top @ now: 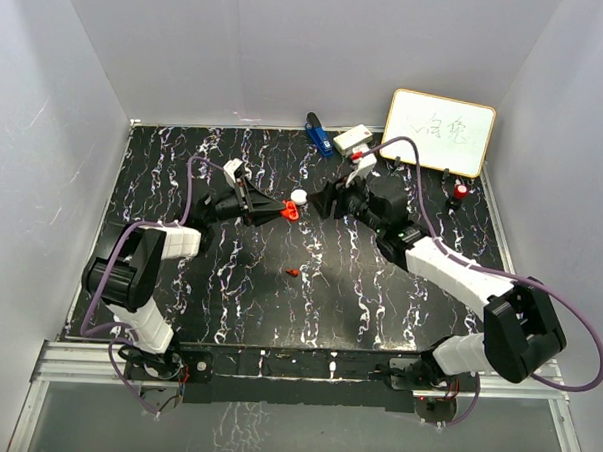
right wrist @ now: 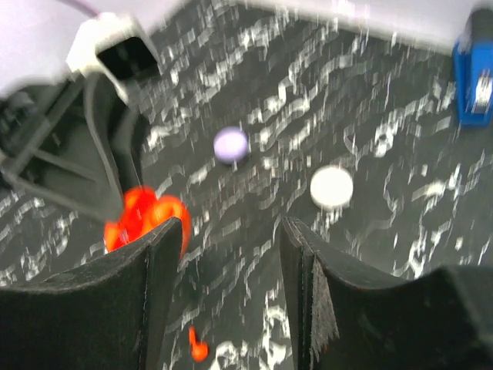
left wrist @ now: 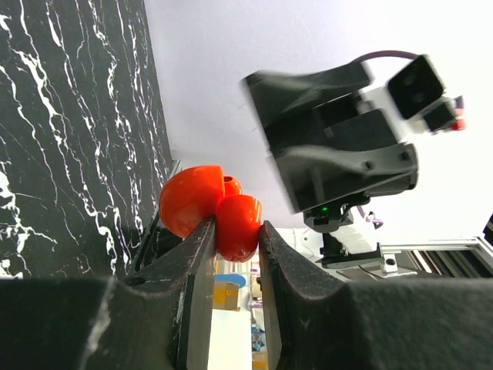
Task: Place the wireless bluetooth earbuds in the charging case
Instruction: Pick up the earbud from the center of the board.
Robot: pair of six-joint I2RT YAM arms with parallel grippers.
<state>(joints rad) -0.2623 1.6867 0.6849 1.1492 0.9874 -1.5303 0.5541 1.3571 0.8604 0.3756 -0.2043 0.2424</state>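
Left gripper (left wrist: pixel 237 231) jaws clamp the glossy red round plastic charging case (left wrist: pixel 191 199), hinged open. Right gripper (right wrist: pixel 231 231) jaws stand part open, empty — a tiny red plastic earbud (top: pixel 292 273) lies on the black marbled table (top: pixel 228 293).

Whiteboard (top: pixel 440 131) at 1 o'clock in the top view carries dark handwritten strokes, possibly characters, too small to read. Nothing else is legible in any view.
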